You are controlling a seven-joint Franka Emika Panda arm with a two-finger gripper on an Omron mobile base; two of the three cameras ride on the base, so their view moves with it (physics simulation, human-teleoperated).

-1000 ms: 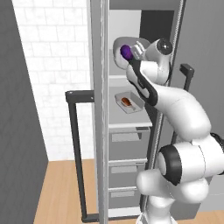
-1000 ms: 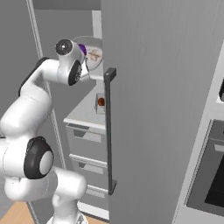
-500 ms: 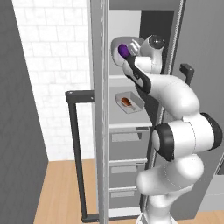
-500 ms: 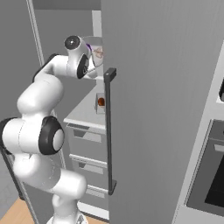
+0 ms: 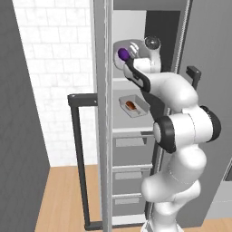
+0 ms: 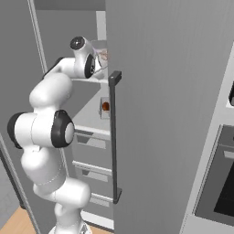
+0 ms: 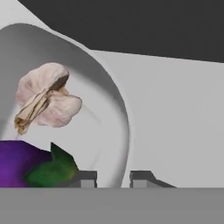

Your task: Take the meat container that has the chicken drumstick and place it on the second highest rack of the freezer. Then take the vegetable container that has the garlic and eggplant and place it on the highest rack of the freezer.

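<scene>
Jaws [image 7: 113, 178] pinching the rim of the vegetable container [image 7: 111, 109], raised high inside the open freezer [image 5: 102, 136] at the highest rack [image 5: 118, 79]. Garlic [image 7: 46, 100] and eggplant [image 5: 123, 54] inside the bowl. Lower down, meat container [image 5: 134, 106] with chicken drumstick [image 5: 131, 105] resting on the second rack.

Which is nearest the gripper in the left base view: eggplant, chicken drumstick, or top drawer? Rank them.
1. eggplant, in the bowl right at the gripper.
2. chicken drumstick, in its tray on the rack below.
3. top drawer, lower still.
</scene>
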